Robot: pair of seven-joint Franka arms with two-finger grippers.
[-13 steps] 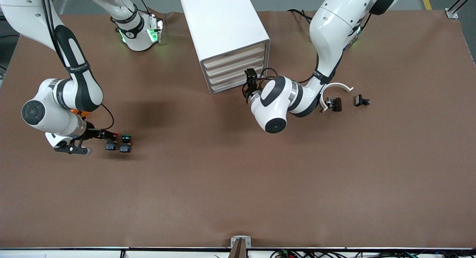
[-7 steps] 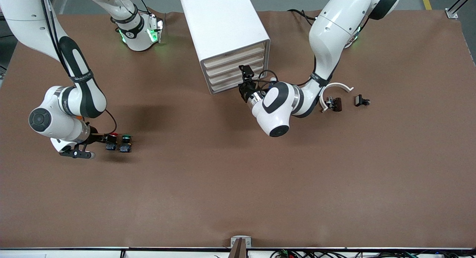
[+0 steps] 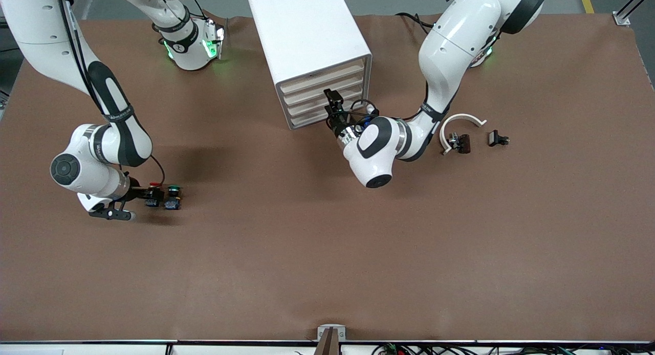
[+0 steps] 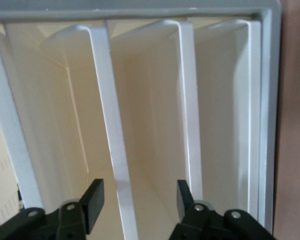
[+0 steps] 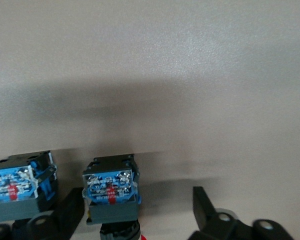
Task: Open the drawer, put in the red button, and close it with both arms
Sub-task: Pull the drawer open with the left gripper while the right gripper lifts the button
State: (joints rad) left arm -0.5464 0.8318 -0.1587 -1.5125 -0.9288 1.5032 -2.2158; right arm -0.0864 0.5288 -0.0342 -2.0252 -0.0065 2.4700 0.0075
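Though some light lettering runs along the arms' black bands, I cannot read it. The red button has a red cap, a black body and a blue base. It lies on the table toward the right arm's end, just beside a green button. The right gripper is spread open around it. The left gripper is at the front of the white drawer cabinet, open around a drawer's white edge.

The front view looks down across the whole table. The left wrist view faces the drawer unit closely; the right wrist view skims the tabletop.
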